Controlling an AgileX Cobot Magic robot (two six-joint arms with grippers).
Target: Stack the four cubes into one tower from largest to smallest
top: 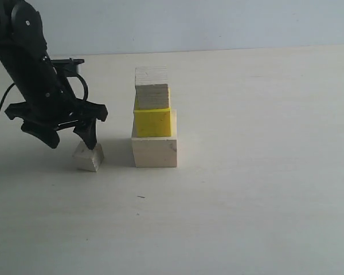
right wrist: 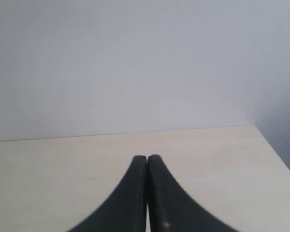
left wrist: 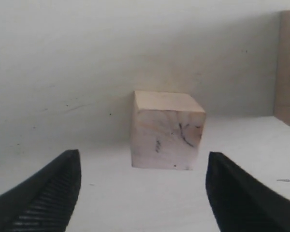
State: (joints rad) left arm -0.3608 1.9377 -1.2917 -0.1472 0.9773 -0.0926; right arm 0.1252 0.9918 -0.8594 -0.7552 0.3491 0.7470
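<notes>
Far left: the left gripper [top: 71, 142], black, low over the pale table [top: 246, 206]. Spread wide, pinching nothing. Just under the fingertip nearer the middle, the small chipped cube [top: 89, 156], bare wood. Rests on the table, turned at an angle, near the stack [top: 153, 134] but apart from it. In the left wrist view, ahead of the two ribbed fingers [left wrist: 48, 193] and in line with the gap between them, touching neither; dark scuffs on its near face.

Next along: the stack, three high. At the bottom, the large pale cube [top: 155, 150], flat on the table. On that, the yellow cube [top: 153, 121], sitting a little toward the left side of the one below. On top, the striped-grain cube [top: 152, 96], upper edge faint against the background.

Right side: the right gripper [right wrist: 147, 159], outside the exterior view. Pressed together tip to tip, holding nothing, bare table and plain wall beyond.
</notes>
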